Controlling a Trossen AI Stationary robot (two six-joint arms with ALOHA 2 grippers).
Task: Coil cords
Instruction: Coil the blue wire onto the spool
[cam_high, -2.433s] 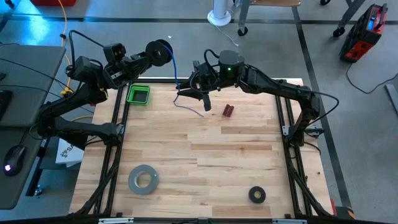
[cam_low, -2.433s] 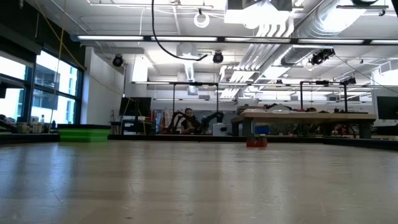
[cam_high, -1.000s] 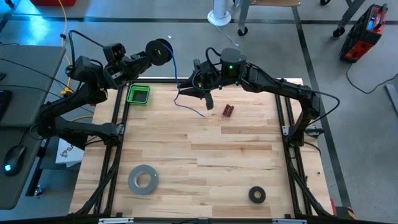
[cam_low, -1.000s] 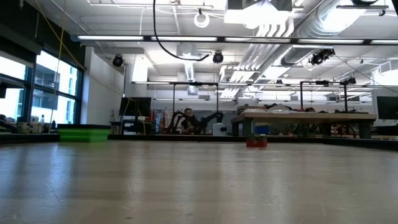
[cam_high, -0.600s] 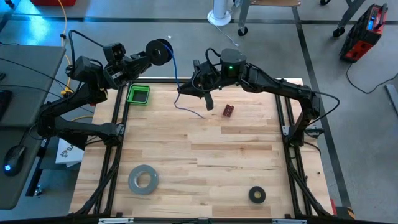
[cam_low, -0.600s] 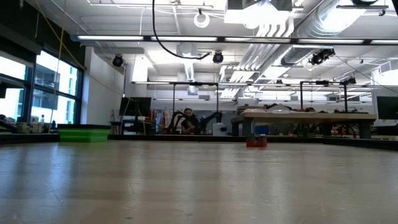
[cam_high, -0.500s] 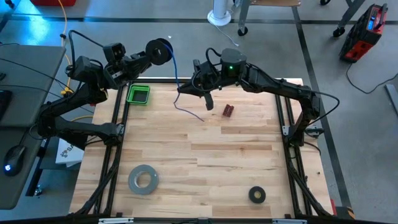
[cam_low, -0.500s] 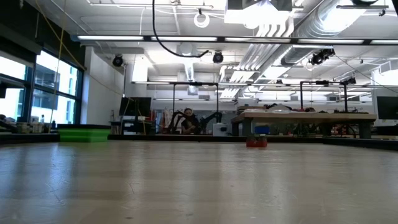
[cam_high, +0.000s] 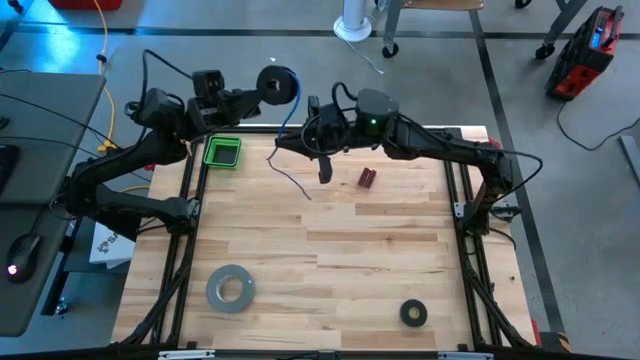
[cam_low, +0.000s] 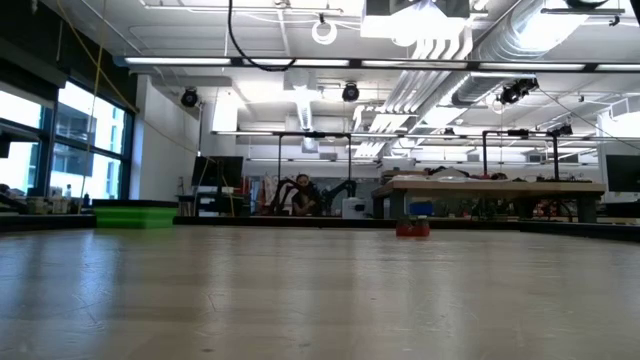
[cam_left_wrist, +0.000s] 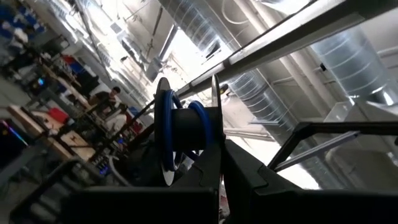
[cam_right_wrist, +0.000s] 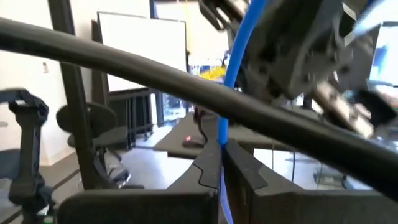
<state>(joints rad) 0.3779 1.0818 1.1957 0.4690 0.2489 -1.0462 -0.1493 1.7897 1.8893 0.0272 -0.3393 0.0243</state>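
**Cord and spool: position and state**

The thin blue cord (cam_high: 291, 118) is partly wound on a small black round spool (cam_high: 277, 84), held raised beyond the bench's far edge. The cord drops from the spool, and its loose end (cam_high: 292, 182) trails over the bench.

Both arms are raised at the far edge; the left hand (cam_high: 262, 90) and the right hand (cam_high: 300, 140) are each clamped shut.

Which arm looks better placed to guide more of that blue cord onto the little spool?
The right, I'd guess. Its gripper is pinching the blue cord just below the spool, while the left gripper is busy holding that spool.
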